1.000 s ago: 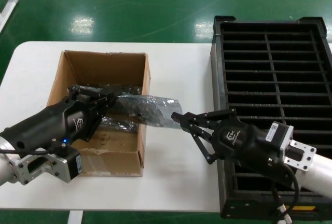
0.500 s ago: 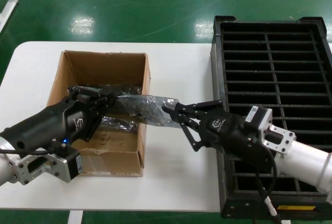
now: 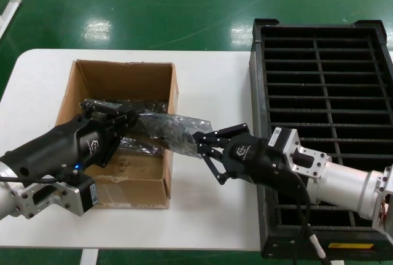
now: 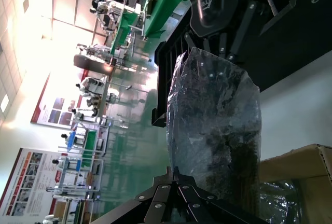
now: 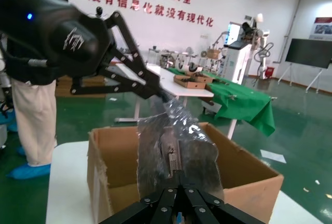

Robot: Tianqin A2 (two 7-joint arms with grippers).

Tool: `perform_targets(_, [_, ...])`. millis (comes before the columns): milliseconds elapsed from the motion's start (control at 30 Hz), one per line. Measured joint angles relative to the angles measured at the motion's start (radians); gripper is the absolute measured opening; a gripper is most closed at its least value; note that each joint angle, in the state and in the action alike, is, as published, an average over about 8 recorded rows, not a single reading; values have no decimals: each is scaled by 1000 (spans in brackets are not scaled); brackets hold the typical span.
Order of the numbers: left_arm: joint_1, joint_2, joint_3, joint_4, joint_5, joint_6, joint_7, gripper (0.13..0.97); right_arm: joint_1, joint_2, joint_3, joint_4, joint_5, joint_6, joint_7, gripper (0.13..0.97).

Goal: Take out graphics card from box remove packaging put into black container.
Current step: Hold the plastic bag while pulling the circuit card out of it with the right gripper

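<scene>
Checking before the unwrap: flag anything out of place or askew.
Only the packaging: it hangs across the box wall, left gripper shut on one end, right gripper poking in at the other.

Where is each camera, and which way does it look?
Head view: up on the robot's head, looking down at the table, box and black tray; both arms show.
Left wrist view: on the left arm, looking along its gripper at the bag; the right gripper is beyond.
Right wrist view: on the right arm, looking along its gripper at the bag and box; the left gripper is beyond.
All three views share the bag, pinched at one end.
</scene>
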Motion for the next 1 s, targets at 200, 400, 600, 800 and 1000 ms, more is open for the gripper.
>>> perform_targets(200, [0,0,0,0,0,0,0,138,7,-13,-9,-20,-13,-1,-4,133])
perform_targets(400, [0,0,0,0,0,0,0,138,11,-26,-10,-31,-21,11,2,133])
perform_targets(600, [0,0,0,0,0,0,0,138,11,-31,-12,-31,-30,22,9,133])
perform_targets(800, [0,0,0,0,0,0,0,138,6,-32,-12,-26,-36,32,15,149])
perform_targets(1000, [0,0,0,0,0,0,0,138,4,-35,-11,-24,-38,34,18,177])
